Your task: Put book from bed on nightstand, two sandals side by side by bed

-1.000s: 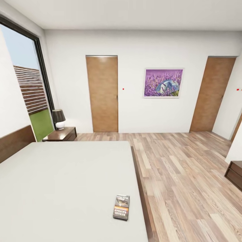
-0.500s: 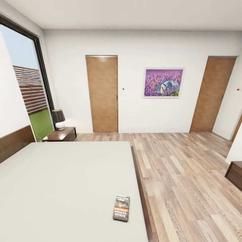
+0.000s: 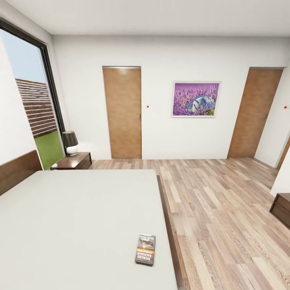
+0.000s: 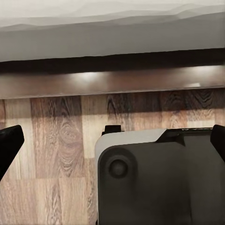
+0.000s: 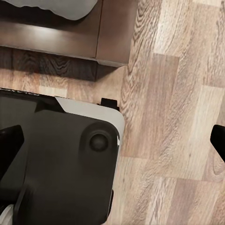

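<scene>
Left gripper point(image 4: 112, 140): dark fingertips at opposite frame edges, spread wide, nothing between; hangs over robot base point(image 4: 154, 178) and wood-plank floor point(image 4: 61, 140), facing bed frame point(image 4: 112, 82). Right gripper point(image 5: 112, 140): fingertips likewise wide apart, empty, above floor beside bed-frame corner. Book point(image 3: 145, 249) flat on white mattress of bed point(image 3: 80, 217), near its right edge. Nightstand point(image 3: 74, 160) at far side beside headboard, lamp point(image 3: 70, 142) on top. Dark cabinet point(image 3: 280, 208) at right edge. Two brown doors point(image 3: 122, 112), lavender picture point(image 3: 196, 99) on far wall.
</scene>
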